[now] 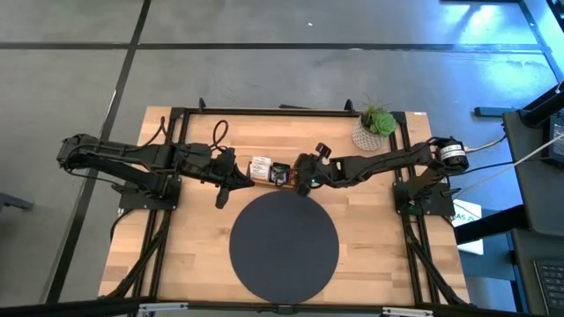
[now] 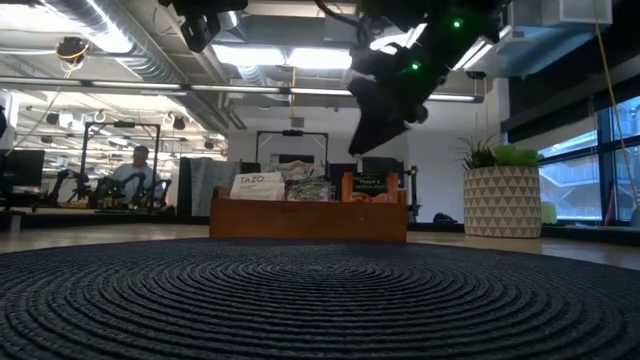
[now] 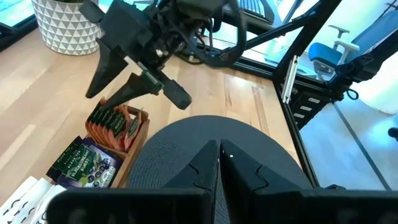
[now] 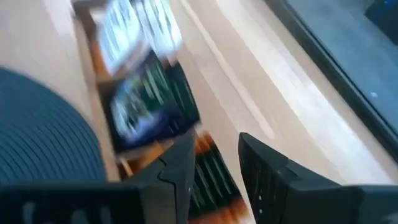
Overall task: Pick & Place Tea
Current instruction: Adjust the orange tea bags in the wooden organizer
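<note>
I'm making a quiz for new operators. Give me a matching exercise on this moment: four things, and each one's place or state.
1. left end effector
2. right end effector
3. plant pot
4. round mat

a. lies in front of the wooden tray
b. open, above the tray's orange sachets
c. shut, empty
d. table's far right corner

1-c, 2-b, 3-d, 4-a

Evenly lit from above in the high view, with only soft, short shadows on the table [image 1: 185,264] under both arms. Backlit in the low view by bright ceiling strip lights [image 2: 270,57] and a window at the right, leaving the mat [image 2: 320,300] in the foreground dim and blurred up close. Sharp and daylit in the left wrist view, but heavily motion-smeared in the right wrist view, the sachets [image 4: 149,102] reduced to streaks.
</note>
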Robot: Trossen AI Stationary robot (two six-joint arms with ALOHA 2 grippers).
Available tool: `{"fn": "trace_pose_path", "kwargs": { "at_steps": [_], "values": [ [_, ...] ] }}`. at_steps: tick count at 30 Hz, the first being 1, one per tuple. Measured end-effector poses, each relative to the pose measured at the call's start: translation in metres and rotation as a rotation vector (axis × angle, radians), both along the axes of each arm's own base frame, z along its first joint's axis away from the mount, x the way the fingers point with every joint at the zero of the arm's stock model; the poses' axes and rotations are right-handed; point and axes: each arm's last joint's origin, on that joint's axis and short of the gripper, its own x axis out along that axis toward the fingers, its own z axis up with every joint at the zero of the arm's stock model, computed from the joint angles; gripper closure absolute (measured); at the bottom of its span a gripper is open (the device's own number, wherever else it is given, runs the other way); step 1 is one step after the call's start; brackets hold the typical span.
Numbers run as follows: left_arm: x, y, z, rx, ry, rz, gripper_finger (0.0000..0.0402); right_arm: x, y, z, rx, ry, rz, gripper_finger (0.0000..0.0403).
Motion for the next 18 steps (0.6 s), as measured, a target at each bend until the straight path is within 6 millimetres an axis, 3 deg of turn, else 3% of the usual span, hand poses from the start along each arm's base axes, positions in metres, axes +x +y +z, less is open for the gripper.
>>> {"fn": "trace_pose_path", "kwargs": {
  "at_steps": [5, 9, 13, 18],
  "values": [
    [-0.002, 0.0, 0.001, -0.013, -0.001, 0.006, 0.0391, 0.011, 0.001, 0.011, -0.044, -0.129, 0.055, 0.0276],
    [-0.009, 0.001, 0.006, -0.021, -0.015, 0.021, 0.0388, 0.014, -0.01, 0.014, -0.045, -0.16, 0.077, 0.0276],
    [-0.013, 0.001, 0.009, -0.021, -0.032, 0.028, 0.0387, 0.019, -0.025, 0.004, 0.043, -0.153, 0.118, 0.0276],
    [-0.013, 0.001, 0.008, -0.023, -0.028, 0.029, 0.039, 0.03, -0.028, -0.013, 0.085, -0.171, 0.159, 0.0276]
  ]
}}
